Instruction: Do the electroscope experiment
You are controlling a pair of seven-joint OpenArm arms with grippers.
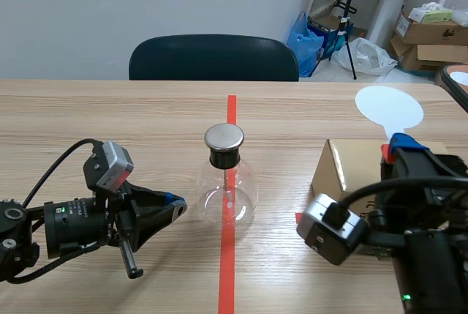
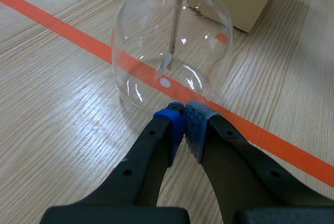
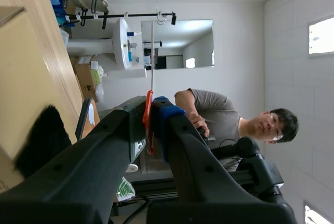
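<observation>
The electroscope, a clear round flask [image 1: 228, 195] with a black stopper and a flat metal disc [image 1: 224, 137] on top, stands on the red tape line at mid-table. Inside it a thin rod with a small foil leaf [image 2: 166, 65] hangs down. My left gripper [image 1: 175, 203] lies low on the table just left of the flask, shut on nothing, its blue pads [image 2: 183, 110] nearly touching the glass base. My right gripper [image 1: 395, 146] is raised at the right, shut on the red handle [image 3: 148, 125] of a white round paddle [image 1: 389, 107] that sticks up above it.
A cardboard box [image 1: 349, 167] sits on the table under the right arm, with a black fuzzy patch [image 3: 44, 140] on it. A dark chair [image 1: 213, 58] stands behind the far edge. A person [image 3: 219, 114] shows in the right wrist view's background. Boxes and bags clutter the back right.
</observation>
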